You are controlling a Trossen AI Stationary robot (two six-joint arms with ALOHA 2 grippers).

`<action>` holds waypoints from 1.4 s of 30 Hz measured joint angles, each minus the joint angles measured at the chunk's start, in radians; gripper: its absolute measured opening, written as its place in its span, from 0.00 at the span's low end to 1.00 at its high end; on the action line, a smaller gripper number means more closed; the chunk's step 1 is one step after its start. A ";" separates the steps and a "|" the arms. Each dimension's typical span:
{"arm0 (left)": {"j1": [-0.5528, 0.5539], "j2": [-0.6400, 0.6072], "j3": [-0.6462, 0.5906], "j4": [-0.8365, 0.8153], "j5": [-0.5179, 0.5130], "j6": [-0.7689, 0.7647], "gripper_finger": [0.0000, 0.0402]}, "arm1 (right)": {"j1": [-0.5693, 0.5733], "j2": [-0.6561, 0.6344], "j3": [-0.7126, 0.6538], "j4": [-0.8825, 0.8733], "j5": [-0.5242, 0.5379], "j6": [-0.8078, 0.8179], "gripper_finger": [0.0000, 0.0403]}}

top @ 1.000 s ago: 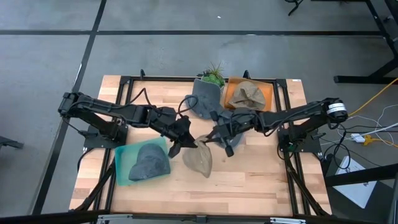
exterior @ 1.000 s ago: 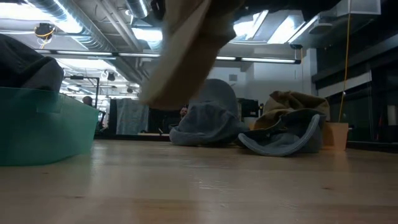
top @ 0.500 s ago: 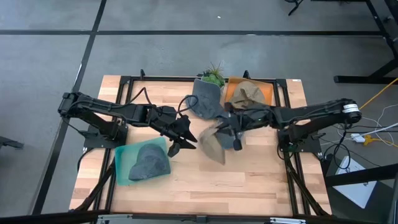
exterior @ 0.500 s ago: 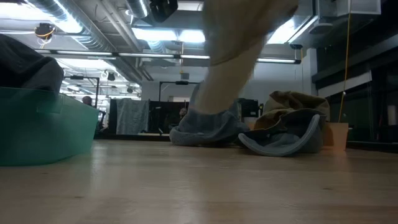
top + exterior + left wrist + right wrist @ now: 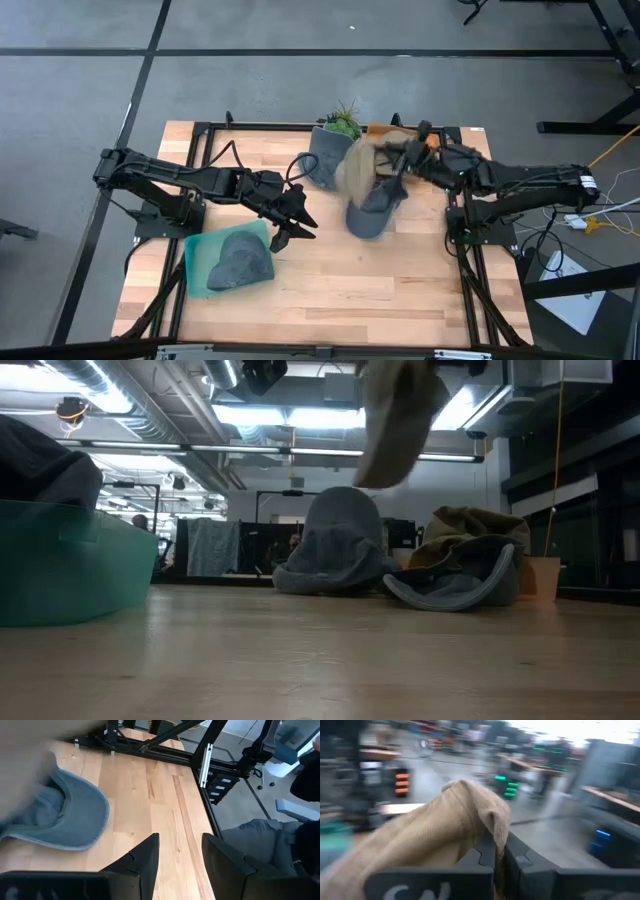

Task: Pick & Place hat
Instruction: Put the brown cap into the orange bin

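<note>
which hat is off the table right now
The tan cloth hat, pinched in the right tool and hanging in the air; the grey hats lie on the table or in the teal bin.

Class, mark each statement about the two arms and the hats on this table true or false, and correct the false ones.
1. The right end effector is shut on the tan hat. True.
2. The tan hat rests flat on the table. False: in the low view it hangs in the air above the hats lying there.
3. The teal bin holds a grey hat. True.
4. The left end effector grips a blue hat. False: its fingers stand apart with nothing between them; the blue hat lies on the table beyond it.
5. A plant stands at the table's far edge. True.
</note>
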 joint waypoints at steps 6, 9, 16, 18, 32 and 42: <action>0.000 0.000 0.000 0.001 -0.003 0.011 0.36 | -0.119 -0.002 0.000 0.046 0.169 0.002 0.02; 0.000 0.000 0.000 0.001 -0.026 0.012 0.36 | -0.194 0.000 0.000 0.067 0.207 0.004 0.02; 0.000 0.000 0.000 0.001 -0.077 0.033 0.36 | -0.378 0.000 0.000 0.067 0.217 0.057 0.02; 0.000 0.000 0.000 0.002 -0.077 0.041 0.36 | -0.425 0.000 0.000 0.058 0.217 0.082 0.02; 0.000 0.000 0.000 0.002 -0.077 0.069 0.36 | -0.693 0.064 -0.028 -0.031 0.140 0.290 0.02; 0.000 0.000 0.000 0.002 -0.077 0.072 0.36 | -0.773 0.137 -0.117 0.006 0.128 0.341 0.02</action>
